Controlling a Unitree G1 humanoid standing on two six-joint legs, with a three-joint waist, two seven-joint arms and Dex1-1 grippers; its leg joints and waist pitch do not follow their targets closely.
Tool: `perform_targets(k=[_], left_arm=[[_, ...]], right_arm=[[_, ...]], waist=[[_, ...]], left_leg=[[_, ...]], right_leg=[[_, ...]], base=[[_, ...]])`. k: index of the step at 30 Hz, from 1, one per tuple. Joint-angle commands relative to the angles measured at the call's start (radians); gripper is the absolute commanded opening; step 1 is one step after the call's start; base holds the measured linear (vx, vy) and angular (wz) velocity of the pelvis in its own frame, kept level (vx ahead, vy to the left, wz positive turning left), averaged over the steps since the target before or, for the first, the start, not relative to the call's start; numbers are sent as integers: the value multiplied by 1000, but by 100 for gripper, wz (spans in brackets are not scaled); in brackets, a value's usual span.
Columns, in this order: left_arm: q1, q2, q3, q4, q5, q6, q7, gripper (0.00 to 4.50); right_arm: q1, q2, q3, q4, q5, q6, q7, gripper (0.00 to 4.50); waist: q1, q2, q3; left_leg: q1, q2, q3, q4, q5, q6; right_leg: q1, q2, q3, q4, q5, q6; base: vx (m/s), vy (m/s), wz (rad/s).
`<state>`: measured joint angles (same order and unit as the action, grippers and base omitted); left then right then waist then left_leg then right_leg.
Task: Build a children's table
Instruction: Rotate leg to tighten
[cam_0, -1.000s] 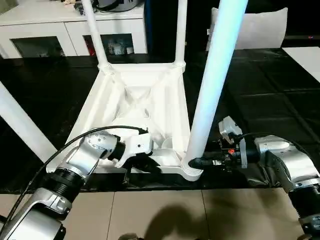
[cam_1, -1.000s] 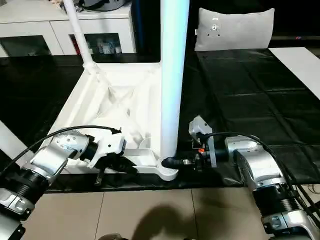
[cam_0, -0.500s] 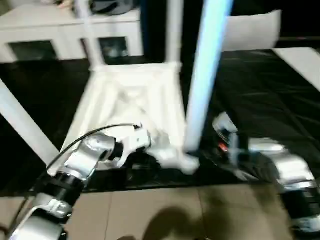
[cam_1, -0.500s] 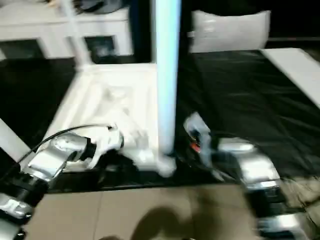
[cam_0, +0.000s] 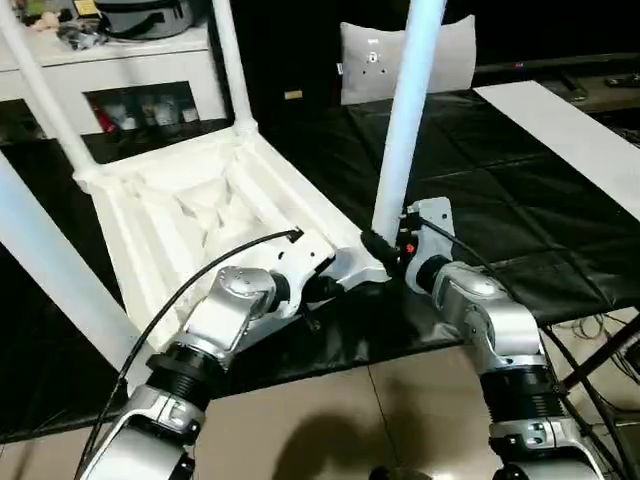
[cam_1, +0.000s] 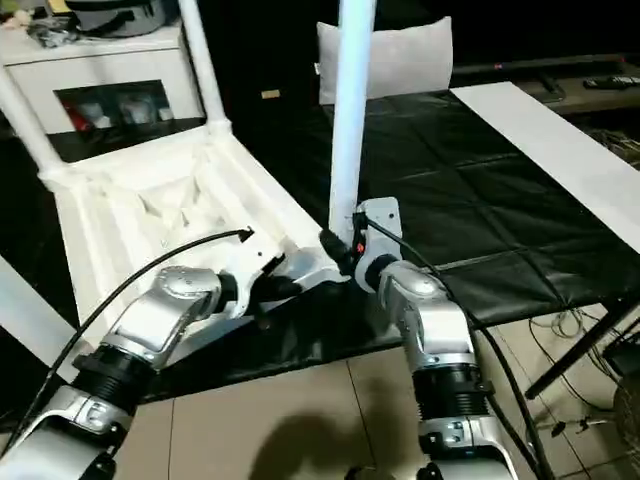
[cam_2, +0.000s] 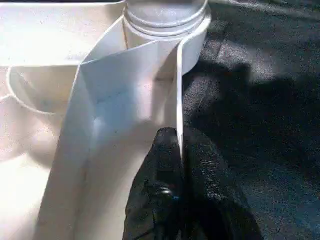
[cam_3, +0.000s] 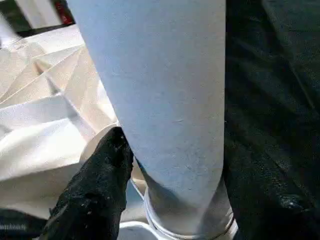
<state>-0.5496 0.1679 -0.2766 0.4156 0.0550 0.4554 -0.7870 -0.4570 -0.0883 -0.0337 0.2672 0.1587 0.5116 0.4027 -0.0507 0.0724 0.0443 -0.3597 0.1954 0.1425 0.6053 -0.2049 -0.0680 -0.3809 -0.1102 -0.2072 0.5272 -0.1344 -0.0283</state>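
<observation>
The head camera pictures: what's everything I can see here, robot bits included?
table top: one, white, upside down with ribbed underside up, on the work table
legs: four, white, standing up from the top's corner sockets
work table: one, black-covered, under the top
cushion: one, grey, at the far edge of the work table
cabinet: one, white, behind on the left, with clutter on it
board: one, white, lying at the right
floor: beige tiles, in front
left end effector: black fingers shut on the top's thin side wall
right end effector: black fingers either side of the near leg's base
</observation>
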Motion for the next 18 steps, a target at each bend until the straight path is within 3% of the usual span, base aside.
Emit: perform_targets(k=[1,2,3,4,5,8,9,11,13,14,16,18], left_arm=[[-11,9,-5,-53,-16,-39,-23,0],[-6,20,-9,-59,-19,-43,-40,0],[-1,31,-9,-64,-23,-44,-58,0],[3,43,-9,-67,-28,-58,-80,0],[5,56,-9,-65,-36,-73,-108,0],[8,110,-26,-46,-40,-141,-190,0],[9,131,-34,-39,-42,-160,-224,0],[7,153,-46,-32,-45,-188,-271,0],[11,197,-68,-45,-55,-237,-359,0],[11,213,-75,-49,-62,-245,-397,0],[10,240,-89,-48,-66,-264,-453,0],[5,272,-113,-32,-51,-297,-503,0]], right_arm=[[18,-9,31,-15,20,3,66,310],[25,-31,36,-20,22,7,89,316],[33,-53,37,-29,33,16,115,326],[39,-75,33,-42,47,30,142,335],[41,-95,31,-51,54,39,160,344],[43,-160,31,-70,70,59,233,370],[46,-190,34,-74,72,58,271,379],[46,-224,37,-66,74,48,320,397],[42,-280,43,-60,76,43,388,408],[37,-299,51,-52,78,33,425,408],[34,-334,73,-40,81,-4,499,408],[34,-370,97,-36,99,-29,588,383]], waist=[[13,-5,-67],[16,-6,-69],[22,-15,-71],[28,-11,-72],[37,-18,-75],[58,-12,-84],[74,-16,-82],[88,-13,-80],[103,-24,-80],[109,-16,-79],[124,-10,-77],[133,-16,-75]], left_leg=[[-8,29,-19,-76,-298,53],[-8,29,-16,-75,-280,58],[-11,29,-13,-72,-238,70],[-14,29,-11,-70,-201,83],[-18,27,-8,-65,-167,95],[-23,24,-8,-57,-78,116],[-23,24,-3,-54,-50,129],[-19,27,1,-54,-65,130],[-15,34,1,-57,-66,122],[-12,35,-1,-58,-68,120],[-6,40,2,-60,-96,105],[-4,42,3,-64,-119,93]], right_leg=[[59,-63,58,-62,-404,-45],[57,-63,61,-61,-384,-56],[59,-63,67,-54,-347,-76],[59,-66,71,-45,-318,-97],[60,-65,74,-41,-298,-102],[62,-63,78,-23,-217,-117],[56,-60,81,-17,-188,-123],[53,-60,81,-19,-218,-120],[53,-60,82,-14,-238,-116],[51,-60,82,-14,-244,-117],[45,-61,84,-16,-261,-117],[44,-60,87,-17,-277,-114]], base=[[0,0,0],[0,0,0],[0,0,0],[0,0,0],[0,0,0],[0,0,0],[0,0,0],[0,0,0],[0,0,0],[0,0,0],[0,0,0],[0,0,0]])
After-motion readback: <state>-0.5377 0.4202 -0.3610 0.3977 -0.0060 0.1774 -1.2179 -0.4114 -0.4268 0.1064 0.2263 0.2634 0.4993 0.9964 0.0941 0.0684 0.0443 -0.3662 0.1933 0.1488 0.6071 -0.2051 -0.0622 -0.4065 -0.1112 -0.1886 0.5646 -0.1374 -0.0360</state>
